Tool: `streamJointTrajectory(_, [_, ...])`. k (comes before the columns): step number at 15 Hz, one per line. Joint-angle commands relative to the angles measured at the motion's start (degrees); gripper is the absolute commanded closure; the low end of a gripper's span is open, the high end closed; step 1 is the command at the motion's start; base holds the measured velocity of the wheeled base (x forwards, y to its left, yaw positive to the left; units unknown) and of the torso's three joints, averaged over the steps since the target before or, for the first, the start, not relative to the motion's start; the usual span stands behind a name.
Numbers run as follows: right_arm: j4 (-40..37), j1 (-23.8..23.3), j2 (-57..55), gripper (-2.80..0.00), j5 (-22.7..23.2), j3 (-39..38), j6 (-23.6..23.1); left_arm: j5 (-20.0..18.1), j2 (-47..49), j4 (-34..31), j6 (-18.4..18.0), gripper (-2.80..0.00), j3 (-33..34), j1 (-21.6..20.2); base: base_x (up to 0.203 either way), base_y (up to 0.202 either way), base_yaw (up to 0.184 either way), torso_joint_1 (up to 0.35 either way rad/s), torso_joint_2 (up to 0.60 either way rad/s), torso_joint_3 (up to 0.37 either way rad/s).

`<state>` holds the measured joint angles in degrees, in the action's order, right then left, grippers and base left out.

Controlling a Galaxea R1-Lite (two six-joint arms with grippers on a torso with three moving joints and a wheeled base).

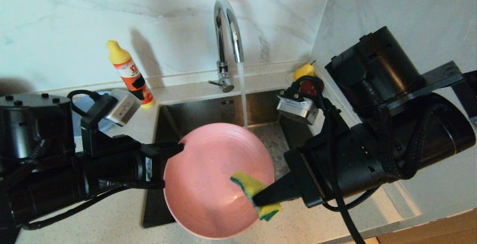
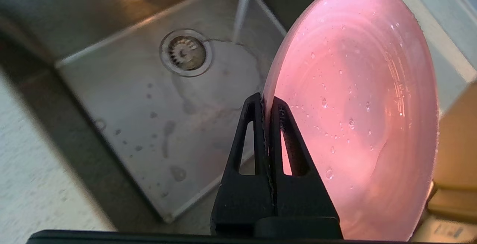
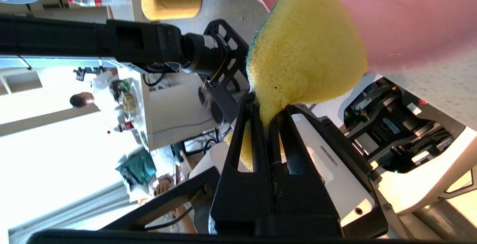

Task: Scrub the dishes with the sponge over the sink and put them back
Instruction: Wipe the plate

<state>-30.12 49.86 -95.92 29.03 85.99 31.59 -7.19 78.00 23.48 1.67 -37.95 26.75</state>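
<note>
Centre of the head view, we see our left gripper [image 1: 178, 148] pinching the rim of the pink plate [image 1: 208, 184] over the sink [image 1: 208, 111] — tap water (a thin stream) runs behind it. Our right gripper [image 1: 257, 200] clamps the yellow sponge [image 1: 250, 187] against the plate's lower-right edge.

pink plate [image 1: 208, 177]: round, wet with droplets, tilted, held by its rim above the sink's front edge | sponge [image 1: 250, 188]: yellow with green scouring side, squeezed, pressed on the plate's face | sink [image 2: 123, 98]: brushed steel, wet floor, tap stream landing beside round drain strainer [image 2: 185, 52]
</note>
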Motion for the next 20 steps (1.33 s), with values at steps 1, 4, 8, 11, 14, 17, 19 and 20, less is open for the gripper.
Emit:
streamJointTrajectory(1, [-0.20,1.47,-2.40,0.00,0.15,0.61,0.14,0.07,0.46,0.16,-0.49,0.00,-0.11,1.11,0.000,0.000,0.000,0.000,0.00,0.000])
streamJointTrajectory(4, [-0.98,3.03,-4.99,0.00,0.01,2.16,0.22,0.34,0.67,0.25,-1.37,0.00,-0.02,1.11,0.000,0.000,0.000,0.000,0.00,0.000])
streamJointTrajectory(8, [-3.21,4.47,-9.55,0.00,0.06,5.71,0.21,0.50,1.63,0.92,-3.04,0.00,-0.02,1.11,0.000,0.000,0.000,0.000,0.00,0.000])
streamJointTrajectory(11, [-3.94,5.69,-12.89,0.00,-0.02,7.70,0.15,0.42,2.07,2.88,-3.34,0.00,0.07,1.11,0.000,0.000,0.000,0.000,0.00,0.000])
streamJointTrajectory(14, [-5.97,5.83,-15.91,0.00,-0.02,11.23,0.22,0.42,1.99,2.98,-3.34,0.00,0.24,1.11,0.000,0.000,0.000,0.000,0.00,0.000])
streamJointTrajectory(17, [-6.26,6.03,-18.09,0.00,0.06,12.76,0.23,0.42,1.55,2.98,-3.43,0.00,0.71,1.11,0.000,0.000,0.000,0.000,0.00,0.000])
streamJointTrajectory(19, [-6.26,5.95,-18.76,0.00,-0.02,13.95,0.31,0.34,1.34,3.06,-3.43,0.00,1.21,1.11,0.000,0.000,0.000,0.000,0.00,0.000])
streamJointTrajectory(20, [-6.26,5.86,-18.69,0.00,-0.02,14.54,0.32,0.26,0.95,3.06,-3.48,0.00,1.61,1.11,0.000,0.000,0.000,0.000,0.00,0.000])
